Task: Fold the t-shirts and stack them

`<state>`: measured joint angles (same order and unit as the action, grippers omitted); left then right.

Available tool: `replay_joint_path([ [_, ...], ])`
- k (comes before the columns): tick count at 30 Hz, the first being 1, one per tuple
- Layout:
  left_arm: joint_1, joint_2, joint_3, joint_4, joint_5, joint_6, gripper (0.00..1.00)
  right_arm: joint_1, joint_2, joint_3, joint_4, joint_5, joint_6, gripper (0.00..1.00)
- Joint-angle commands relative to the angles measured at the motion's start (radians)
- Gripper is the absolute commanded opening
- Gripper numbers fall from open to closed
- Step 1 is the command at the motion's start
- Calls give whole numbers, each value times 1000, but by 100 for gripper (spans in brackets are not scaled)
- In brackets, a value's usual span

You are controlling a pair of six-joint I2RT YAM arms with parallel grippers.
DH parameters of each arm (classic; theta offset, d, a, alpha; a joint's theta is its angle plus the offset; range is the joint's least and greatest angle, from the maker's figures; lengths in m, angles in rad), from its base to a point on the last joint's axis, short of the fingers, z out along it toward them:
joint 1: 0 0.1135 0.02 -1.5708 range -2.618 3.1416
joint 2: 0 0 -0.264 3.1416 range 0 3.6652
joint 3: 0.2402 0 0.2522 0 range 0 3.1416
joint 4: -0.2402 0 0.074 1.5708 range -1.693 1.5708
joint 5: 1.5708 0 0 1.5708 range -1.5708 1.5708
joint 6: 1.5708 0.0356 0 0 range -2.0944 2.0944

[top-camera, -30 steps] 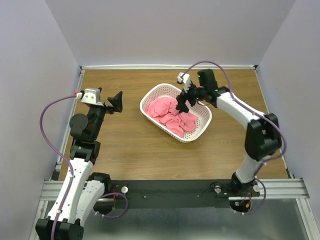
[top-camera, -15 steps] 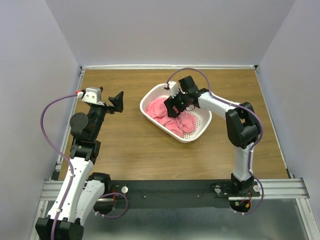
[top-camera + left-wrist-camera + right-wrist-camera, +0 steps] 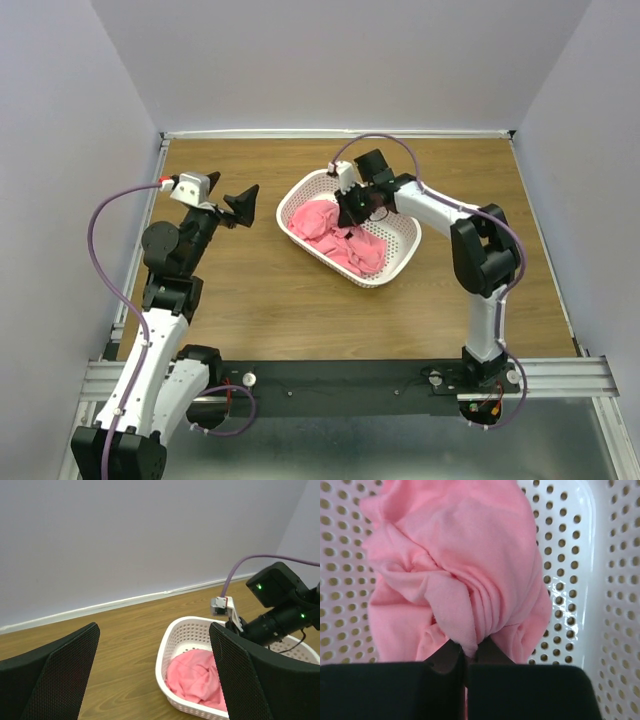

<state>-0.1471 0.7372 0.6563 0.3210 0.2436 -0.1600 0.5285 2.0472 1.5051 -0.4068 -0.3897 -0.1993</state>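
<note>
- Nearest, the bare table [image 3: 260, 300] in front of the basket [image 3: 405, 255] looks to be where a shirt could be spread and folded; nothing lies there yet.
- Well to the left of the basket, the left gripper [image 3: 241, 203] hangs above the wood with its jaws wide apart, holding nothing.
- Inside the basket, the t-shirts [image 3: 470, 570] lie in one crumpled pink heap, none folded, so the task is at its first step: pulling one out.
- Towards the basket's far side, the right gripper [image 3: 466, 655] is pressed into that heap, jaws closed on a pinched fold of pink cloth.
- Next, I judge, comes a straight lift clear of the rim; more than one shirt may come up together.
</note>
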Motion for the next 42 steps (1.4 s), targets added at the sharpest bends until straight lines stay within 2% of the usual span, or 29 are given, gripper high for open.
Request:
replay_joint_path([
  [1,-15,39,0,81,109,-99,98,-5,-195,153,-26,-15,3,1],
  [5,-19,125,15,57,184,-275,95,-38,-356,294,-36,-14,35,1],
  [7,-29,157,5,50,226,-402,88,-53,-434,329,-35,12,49,1],
  [9,-86,159,-47,50,197,-493,86,-76,-484,362,-32,61,66,1],
  [14,-281,145,-136,-26,-58,-706,84,-153,-585,425,-29,147,100,1],
  [15,-354,166,-144,-42,-131,-795,84,-180,-604,435,-27,156,106,1],
  [16,-391,183,-149,-45,-132,-832,84,-191,-611,441,-27,158,109,1],
  [18,-463,234,-138,-54,-226,-918,85,-205,-619,443,-27,146,124,1],
  [19,-521,305,-123,-71,-290,-929,85,-205,-619,445,-27,126,126,1],
  [22,-595,471,-28,-129,-334,-969,85,-206,-598,448,-26,100,136,1],
  [25,-635,597,58,-155,-372,-996,85,-206,-582,452,-26,115,126,1],
  [28,-657,658,81,-171,-415,-1013,84,-209,-585,449,-26,114,123,1],
  [35,-675,699,126,-319,-451,-1029,84,-217,-598,454,-23,127,116,1],
  [38,-678,631,120,-350,-510,-1027,85,-219,-598,445,-23,127,116,1],
  [42,-678,542,163,-477,-596,-1027,86,-220,-590,440,-21,129,120,1],
])
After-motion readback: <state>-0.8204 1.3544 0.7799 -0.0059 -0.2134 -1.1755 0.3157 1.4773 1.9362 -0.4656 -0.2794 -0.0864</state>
